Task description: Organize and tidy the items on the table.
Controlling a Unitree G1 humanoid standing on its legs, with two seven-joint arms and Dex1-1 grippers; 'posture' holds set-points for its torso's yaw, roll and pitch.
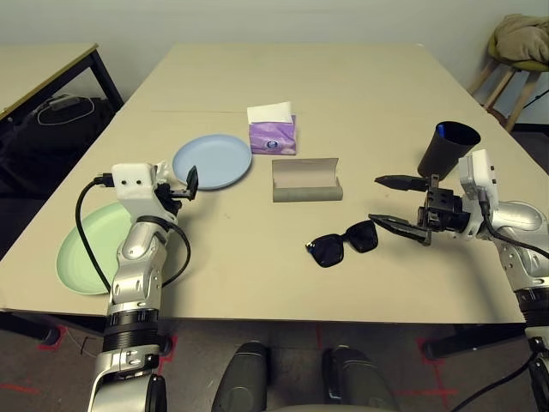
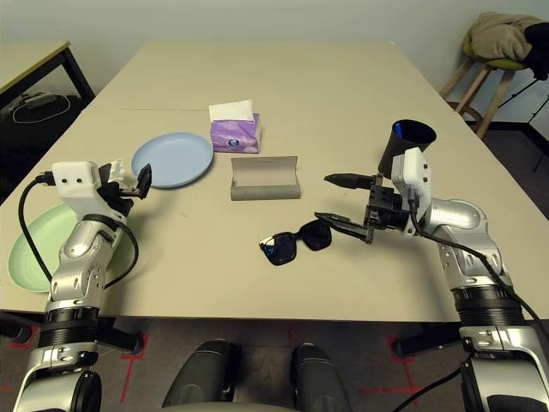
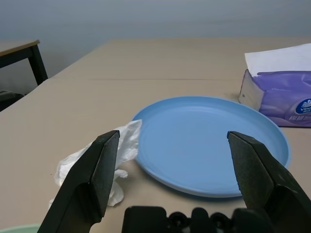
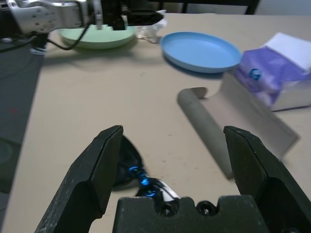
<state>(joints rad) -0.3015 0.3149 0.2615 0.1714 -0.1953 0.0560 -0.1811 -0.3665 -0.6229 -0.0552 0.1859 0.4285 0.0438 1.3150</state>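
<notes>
Right end effector [image 1: 396, 204], wide open and empty, turned sideways toward sunglasses [image 1: 343, 244] beside open glasses case [image 1: 306, 181], likely to grab them; left end effector [image 3: 177, 179] open, empty, facing blue plate [image 3: 214, 143].

Table [image 1: 343, 94]: plain light beige top. Small plate [image 1: 212, 160]: light blue, unpatterned. Large plate [image 1: 81, 257]: pale green. Tissue box [image 1: 273, 136]: purple with a darker blue round logo on its side, white tissue standing out of the top. Case [image 1: 306, 181]: grey (open, same grey inside). Sunglasses [image 1: 343, 244]: black frame, dark lenses with a bluish sheen. Cup [image 1: 447, 148]: black, blue glint at the rim. Crumpled tissue [image 3: 97, 160]: white. Both grippers' fingers [image 3: 92, 179] black; forearms silver.
</notes>
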